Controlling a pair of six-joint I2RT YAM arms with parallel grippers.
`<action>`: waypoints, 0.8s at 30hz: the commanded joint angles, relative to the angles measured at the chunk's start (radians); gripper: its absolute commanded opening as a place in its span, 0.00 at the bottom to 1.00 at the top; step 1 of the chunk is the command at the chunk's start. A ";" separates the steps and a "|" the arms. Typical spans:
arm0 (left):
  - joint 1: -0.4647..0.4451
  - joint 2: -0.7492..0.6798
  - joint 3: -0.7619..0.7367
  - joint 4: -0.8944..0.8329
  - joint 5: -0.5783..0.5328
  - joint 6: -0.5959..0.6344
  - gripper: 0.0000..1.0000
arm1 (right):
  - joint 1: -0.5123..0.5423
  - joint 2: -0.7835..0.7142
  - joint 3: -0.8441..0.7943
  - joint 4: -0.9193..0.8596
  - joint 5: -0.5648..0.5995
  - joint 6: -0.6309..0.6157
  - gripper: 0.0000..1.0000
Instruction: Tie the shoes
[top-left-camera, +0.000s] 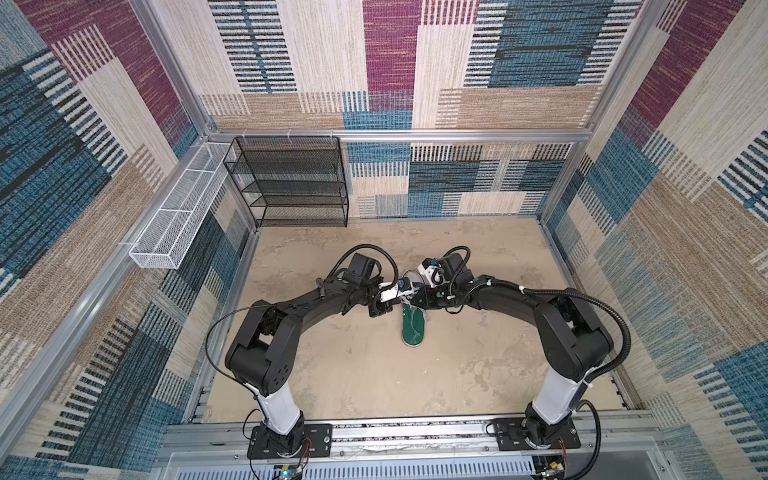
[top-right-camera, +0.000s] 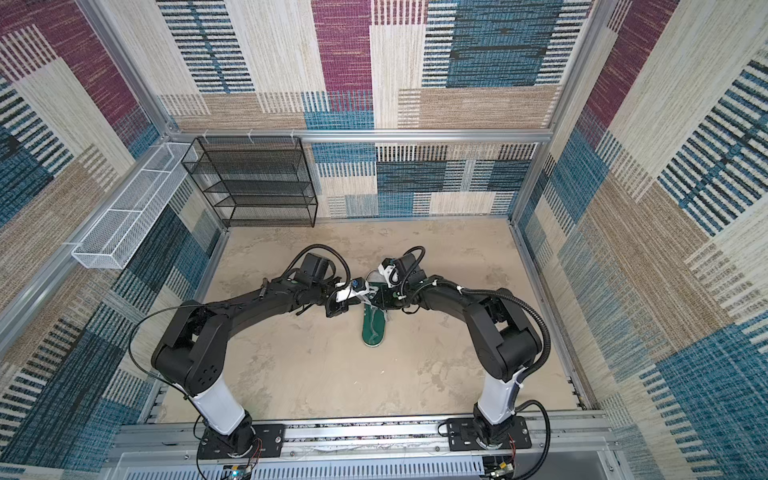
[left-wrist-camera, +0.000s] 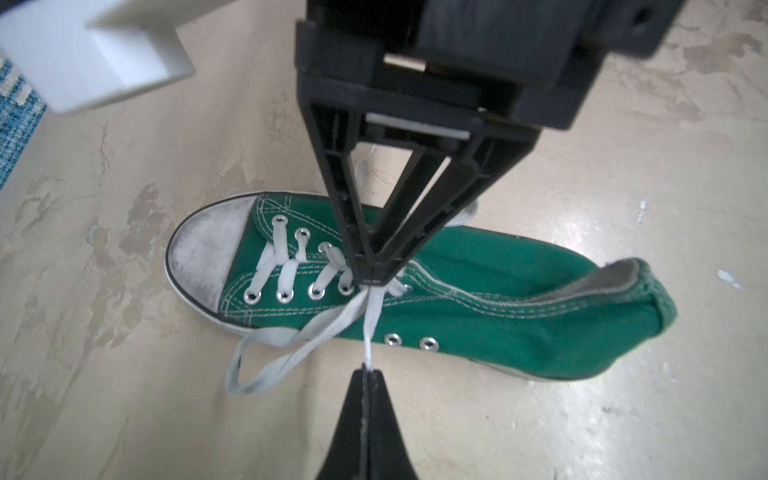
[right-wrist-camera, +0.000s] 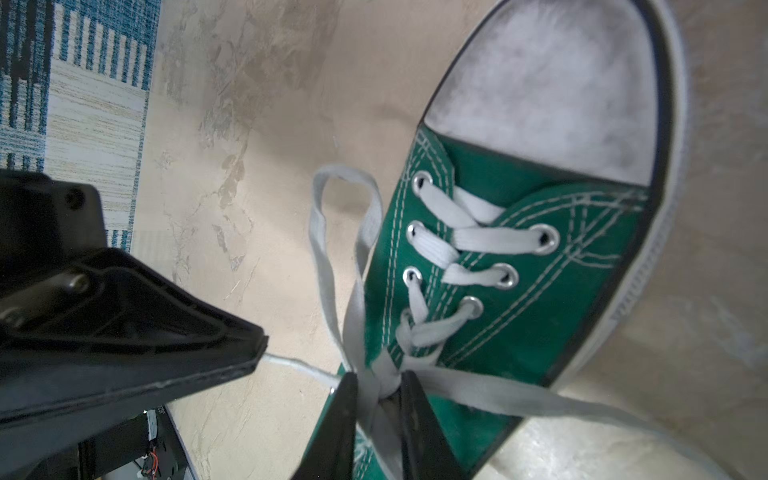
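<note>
I see the sneaker in the middle of the table, heel toward the near edge. My left gripper sits just left of it, and my right gripper is over its laces. A mesh shelf stands in the far left corner.

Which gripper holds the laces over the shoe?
The right gripper, pinching whitish flat laces over the dark green canvas sneaker; the left gripper holds a strand beside it.

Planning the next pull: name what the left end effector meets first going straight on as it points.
Probably the side of the green canvas sneaker, near the right end effector pinching the whitish flat laces; the left end effector aims along its taut strand, depth unclear.
</note>
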 joint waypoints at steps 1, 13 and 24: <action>0.010 -0.024 -0.016 -0.032 -0.052 -0.022 0.00 | 0.001 -0.002 0.001 -0.014 0.029 -0.002 0.22; 0.060 -0.064 -0.042 -0.105 -0.100 -0.011 0.00 | 0.002 -0.001 -0.001 -0.014 0.022 -0.003 0.22; 0.061 -0.061 -0.015 -0.124 -0.056 -0.006 0.41 | -0.009 -0.067 0.015 -0.017 0.001 0.005 0.36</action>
